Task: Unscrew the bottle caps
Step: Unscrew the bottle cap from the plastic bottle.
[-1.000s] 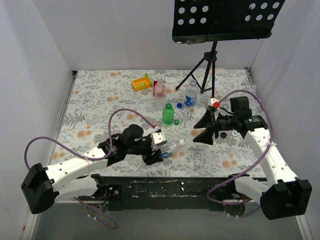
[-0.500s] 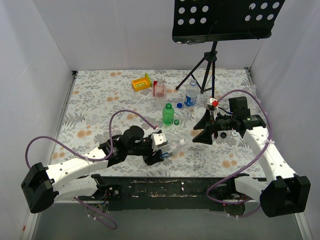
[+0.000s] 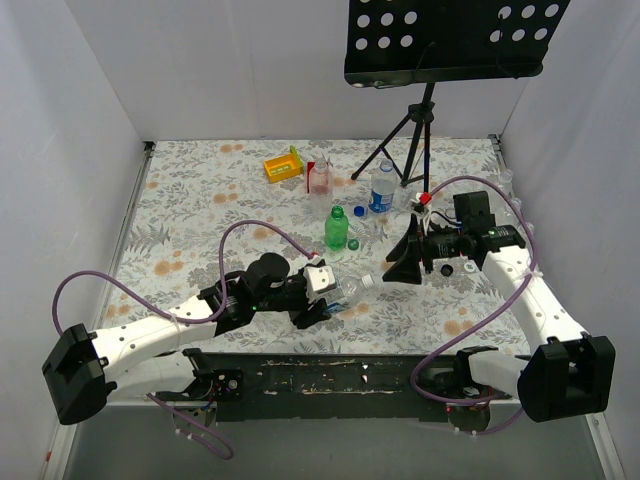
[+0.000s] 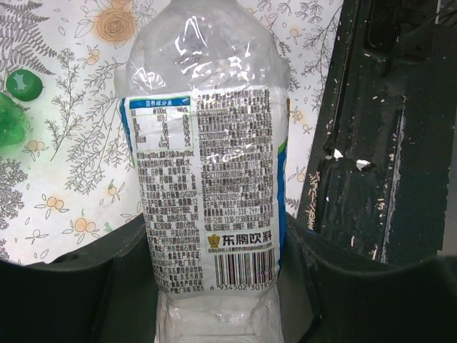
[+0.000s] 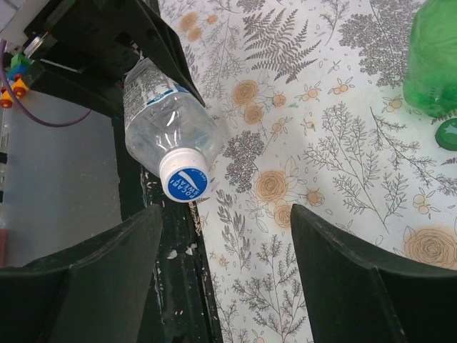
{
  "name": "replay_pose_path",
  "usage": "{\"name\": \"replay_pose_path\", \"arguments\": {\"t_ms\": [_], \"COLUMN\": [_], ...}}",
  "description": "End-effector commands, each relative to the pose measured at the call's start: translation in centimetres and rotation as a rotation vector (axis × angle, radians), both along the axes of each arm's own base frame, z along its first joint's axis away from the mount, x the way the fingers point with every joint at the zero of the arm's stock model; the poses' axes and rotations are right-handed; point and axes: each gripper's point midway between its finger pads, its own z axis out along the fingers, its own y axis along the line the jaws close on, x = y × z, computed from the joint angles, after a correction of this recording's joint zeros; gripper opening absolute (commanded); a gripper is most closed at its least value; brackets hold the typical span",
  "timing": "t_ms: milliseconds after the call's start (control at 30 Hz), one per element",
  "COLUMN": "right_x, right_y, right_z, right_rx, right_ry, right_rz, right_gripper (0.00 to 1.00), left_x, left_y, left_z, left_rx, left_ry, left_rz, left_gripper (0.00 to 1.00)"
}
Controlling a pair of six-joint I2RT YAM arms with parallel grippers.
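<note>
**Capped bottle offered neck-first to waiting open jaws**

The white-and-blue cap [image 5: 184, 179] sits screwed on a clear labelled bottle [image 4: 211, 179], held tilted near the front edge of the floral table [image 3: 190, 210]. The left gripper [image 3: 322, 300] is clamped around the bottle's body, and the right gripper [image 3: 403, 262] stands spread wide with nothing in it. The cap lies just beyond its fingertips, off-centre. Closing from here could nudge the cap aside or pinch the bottle's shoulder. A twist might also spin or crumple the thin, slick bottle inside the left grip rather than loosen the thread.
</note>
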Motion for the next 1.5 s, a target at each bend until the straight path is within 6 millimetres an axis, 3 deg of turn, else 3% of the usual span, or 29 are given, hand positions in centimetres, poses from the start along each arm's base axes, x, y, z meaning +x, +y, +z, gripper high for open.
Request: {"name": "replay_pose_path", "arguments": {"t_ms": [0,267,800,867,1000,1033,1233,1467], "right_x": [2.0,1.1,-0.4,-0.4,-0.4,-0.4,-0.9,-0.8], "right_y": [0.2,1.2,2.8,2.9,3.2,3.2,3.2,3.3], "right_z": [0.9,0.0,-1.9,-1.9,-1.2,-1.1,-0.5,-0.1], "right_rx": [0.002,0.067,-0.001,-0.007,0.012,0.014,0.038,0.049], "right_ry": [0.072,0.247,0.369,0.371,0.361,0.359,0.347,0.337], "right_rz": [-0.111,-0.117,-0.064,-0.057,-0.034,-0.03,-0.007,-0.002], "right_gripper": [0.8,0.79,0.73,0.69,0.43,0.41,0.5,0.53], "left_x": [0.5,0.9,1.6,1.6,1.6,1.6,1.4,1.2], "left_y": [-0.4,-1.2,-2.1,-2.1,-2.1,-2.0,-1.5,-1.4], "left_z": [0.5,0.6,0.9,1.0,0.9,0.8,0.7,0.6], "left_rx": [-0.025,-0.031,-0.048,-0.054,-0.052,-0.05,-0.049,-0.048], "left_ry": [-0.045,-0.051,-0.059,-0.059,-0.064,-0.065,-0.077,-0.075], "left_rz": [0.01,0.022,0.051,0.055,0.053,0.053,0.053,0.046], "left_gripper": [0.0,0.0,0.0,0.0,0.0,0.0,0.0,0.0]}}
